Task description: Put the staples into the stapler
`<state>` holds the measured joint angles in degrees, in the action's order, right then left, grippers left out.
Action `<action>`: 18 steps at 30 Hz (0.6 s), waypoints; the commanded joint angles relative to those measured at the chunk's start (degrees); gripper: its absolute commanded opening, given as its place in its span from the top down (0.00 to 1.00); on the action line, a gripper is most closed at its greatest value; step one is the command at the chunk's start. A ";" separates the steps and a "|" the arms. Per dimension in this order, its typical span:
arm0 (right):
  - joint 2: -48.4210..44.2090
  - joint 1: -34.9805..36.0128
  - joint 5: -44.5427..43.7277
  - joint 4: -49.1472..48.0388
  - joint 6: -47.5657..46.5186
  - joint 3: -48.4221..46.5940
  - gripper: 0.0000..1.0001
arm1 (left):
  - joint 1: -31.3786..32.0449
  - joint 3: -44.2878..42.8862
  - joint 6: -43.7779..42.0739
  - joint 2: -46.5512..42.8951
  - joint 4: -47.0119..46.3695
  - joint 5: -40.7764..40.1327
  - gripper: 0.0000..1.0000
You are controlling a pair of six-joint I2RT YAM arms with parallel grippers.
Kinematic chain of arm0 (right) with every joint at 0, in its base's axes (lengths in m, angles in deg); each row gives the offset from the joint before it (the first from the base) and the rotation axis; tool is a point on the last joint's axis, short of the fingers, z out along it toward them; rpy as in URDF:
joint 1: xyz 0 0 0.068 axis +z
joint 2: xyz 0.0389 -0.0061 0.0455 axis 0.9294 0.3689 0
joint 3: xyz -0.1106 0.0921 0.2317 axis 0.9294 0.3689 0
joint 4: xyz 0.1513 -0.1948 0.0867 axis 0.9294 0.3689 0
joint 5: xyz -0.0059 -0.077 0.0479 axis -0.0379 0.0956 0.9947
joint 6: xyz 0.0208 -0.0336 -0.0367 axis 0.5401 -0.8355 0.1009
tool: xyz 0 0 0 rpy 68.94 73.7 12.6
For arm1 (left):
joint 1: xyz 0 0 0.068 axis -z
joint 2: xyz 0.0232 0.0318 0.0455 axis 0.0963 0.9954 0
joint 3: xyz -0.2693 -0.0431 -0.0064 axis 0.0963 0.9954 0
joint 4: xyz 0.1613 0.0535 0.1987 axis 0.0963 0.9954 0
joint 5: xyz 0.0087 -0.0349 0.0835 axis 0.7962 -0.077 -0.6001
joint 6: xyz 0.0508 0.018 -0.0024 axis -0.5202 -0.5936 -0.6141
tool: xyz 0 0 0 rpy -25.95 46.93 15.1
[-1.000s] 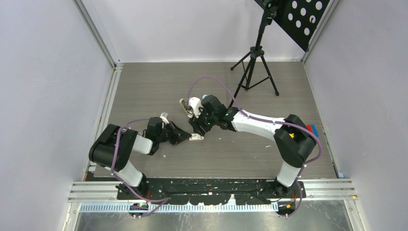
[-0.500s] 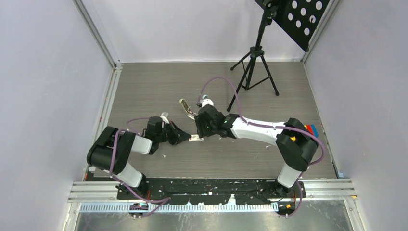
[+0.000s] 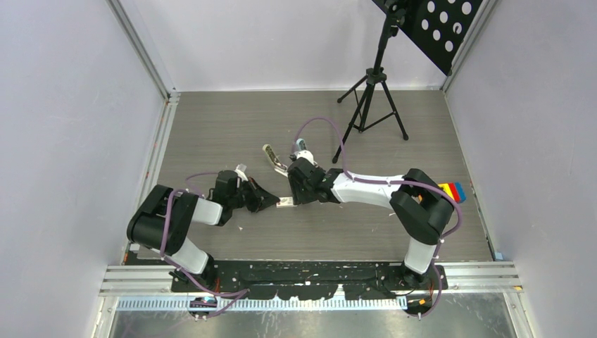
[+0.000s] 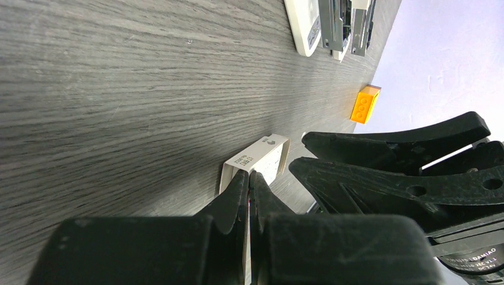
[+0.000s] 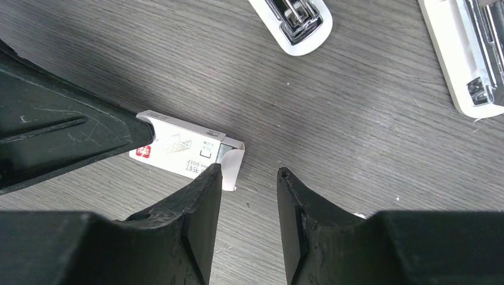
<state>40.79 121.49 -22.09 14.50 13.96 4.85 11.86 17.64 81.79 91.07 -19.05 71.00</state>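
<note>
I saw the left gripper [image 4: 248, 177] pinched tight on one end of the staple box [image 5: 178, 148], which lay flat on the table [image 5: 368, 136]; the right gripper [image 5: 248, 172] hung with fingers apart, empty, over its open flap end; a white stapler [image 5: 294, 21] lay beyond.

Counting around the staple box [image 5: 181, 151]
One such box is sitting between two grippers (left gripper [image 4: 248, 178], right gripper [image 5: 248, 172]); two staplers [image 5: 294, 24] are lying beyond it; one tripod [image 3: 373, 77] is standing farther back.
</note>
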 commanded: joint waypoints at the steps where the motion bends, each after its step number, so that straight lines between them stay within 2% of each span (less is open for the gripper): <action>1: 0.19 0.20 -0.28 -3.24 1.63 -1.14 0.56 | 0.19 -0.66 -1.91 -0.77 1.55 0.33 1.00; 7: 1.31 0.20 0.65 -4.22 2.42 -1.13 0.56 | 0.19 -0.32 -1.80 -0.45 1.10 0.24 0.98; 11: 1.54 0.21 0.60 -4.56 2.59 -0.97 0.57 | 0.17 -0.06 -1.53 -0.32 1.00 0.01 0.93; 15: 1.54 0.21 -0.07 -4.57 2.60 -0.72 0.61 | 0.10 0.38 -1.15 -0.48 0.91 -0.43 0.86; 18: 1.47 0.25 -0.32 -4.19 2.59 -0.75 0.67 | 0.10 0.56 -1.07 -0.93 1.11 -0.59 0.84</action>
<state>42.23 121.49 -21.13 12.20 15.49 4.85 11.86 17.79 81.66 91.07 -18.42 70.93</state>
